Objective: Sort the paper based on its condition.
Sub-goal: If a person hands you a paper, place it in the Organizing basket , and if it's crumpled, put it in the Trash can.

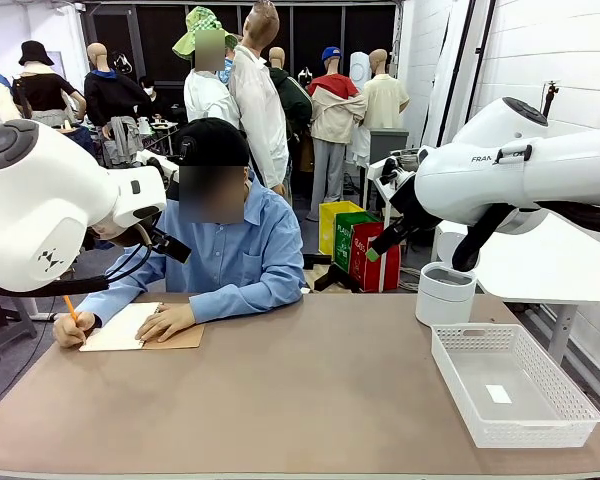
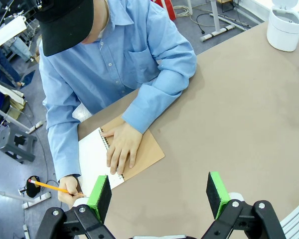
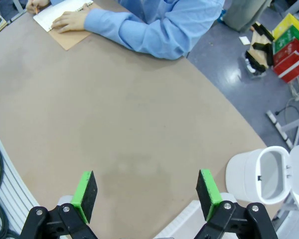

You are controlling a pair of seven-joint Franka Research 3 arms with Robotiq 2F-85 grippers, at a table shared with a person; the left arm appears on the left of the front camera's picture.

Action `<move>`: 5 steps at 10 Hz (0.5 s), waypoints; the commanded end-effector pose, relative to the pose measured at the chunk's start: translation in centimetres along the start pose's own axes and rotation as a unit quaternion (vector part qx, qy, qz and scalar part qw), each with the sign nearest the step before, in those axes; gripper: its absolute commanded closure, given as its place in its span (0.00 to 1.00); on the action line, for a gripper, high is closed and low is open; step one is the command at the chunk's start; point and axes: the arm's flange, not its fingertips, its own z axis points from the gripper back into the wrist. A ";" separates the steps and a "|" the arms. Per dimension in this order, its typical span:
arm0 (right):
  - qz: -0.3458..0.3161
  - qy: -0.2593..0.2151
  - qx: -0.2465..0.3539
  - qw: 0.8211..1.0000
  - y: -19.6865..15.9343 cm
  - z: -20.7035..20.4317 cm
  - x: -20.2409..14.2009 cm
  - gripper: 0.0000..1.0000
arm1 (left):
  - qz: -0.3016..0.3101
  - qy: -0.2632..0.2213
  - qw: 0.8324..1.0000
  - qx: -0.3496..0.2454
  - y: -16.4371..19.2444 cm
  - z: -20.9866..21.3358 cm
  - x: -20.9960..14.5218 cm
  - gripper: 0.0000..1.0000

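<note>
No loose paper lies directly on the tabletop. A person at the far side writes with an orange pencil (image 1: 72, 310) on the white page of a spiral notebook (image 1: 130, 325) with a brown cover (image 2: 144, 152), the other hand (image 2: 120, 147) lying flat on it. My left gripper (image 2: 159, 196) hangs open above the table just short of the notebook, with nothing between its green pads (image 2: 100, 195). My right gripper (image 3: 147, 194) is also open and holds nothing, high over the bare tabletop (image 3: 114, 124). The notebook (image 3: 60, 12) lies far off at the top left of the right wrist view.
A white mesh basket (image 1: 450, 372) stands at the table's right front, with a tiny white tag (image 1: 498, 393) inside. A white lidded bin (image 1: 445, 293) sits behind it near the right edge. Coloured boxes (image 1: 360, 245) stand on the floor beyond the table.
</note>
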 end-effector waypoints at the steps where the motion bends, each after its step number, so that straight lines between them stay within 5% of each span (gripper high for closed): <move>1: -0.002 0.002 -0.001 1.000 0.0 -0.2 0.0 0.00 | -0.007 -0.002 1.000 0.004 0.1 -0.1 0.0 0.00; 5: -0.002 0.002 -0.001 1.000 0.0 -0.2 0.0 0.00 | -0.007 -0.002 1.000 0.004 0.1 -0.1 0.0 0.00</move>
